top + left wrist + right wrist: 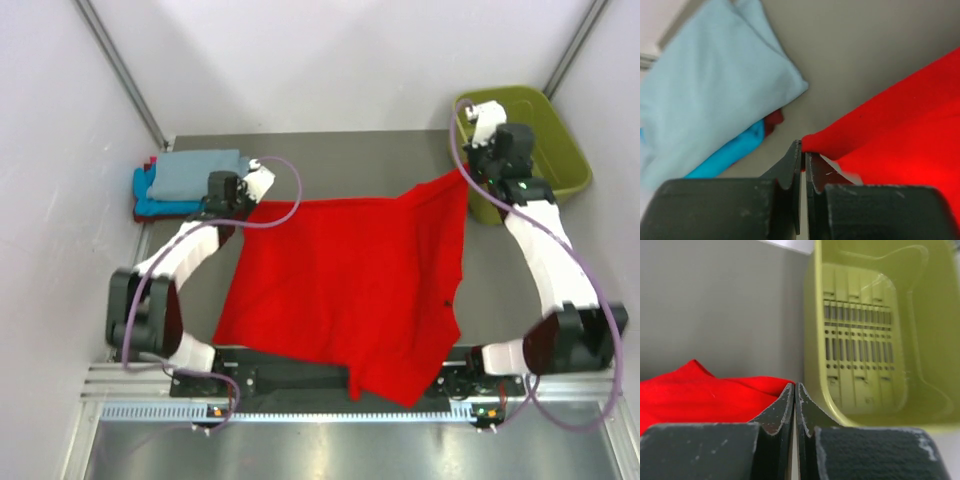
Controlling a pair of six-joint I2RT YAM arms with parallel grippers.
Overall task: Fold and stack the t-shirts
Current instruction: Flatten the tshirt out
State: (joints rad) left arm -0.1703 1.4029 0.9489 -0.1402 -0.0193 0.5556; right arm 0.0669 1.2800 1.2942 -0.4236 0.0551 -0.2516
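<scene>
Top external view shows the red t-shirt [350, 290] spread across the middle of the grey table [330, 160]. Its two far corners are pinched by the left gripper [252, 200] and the right gripper [466, 172], each with its jaws pressed together on the cloth. At the far-left corner a folded grey-blue t-shirt [200, 172] lies on a turquoise t-shirt [150, 207], just beside the left gripper, while the olive-green basket [572, 150] stands at the far right, close behind the right gripper.

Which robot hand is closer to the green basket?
The right. The right gripper pinches a corner of the red t-shirt just beside the basket; the left gripper holds the other corner, far off beside the folded shirts.
</scene>
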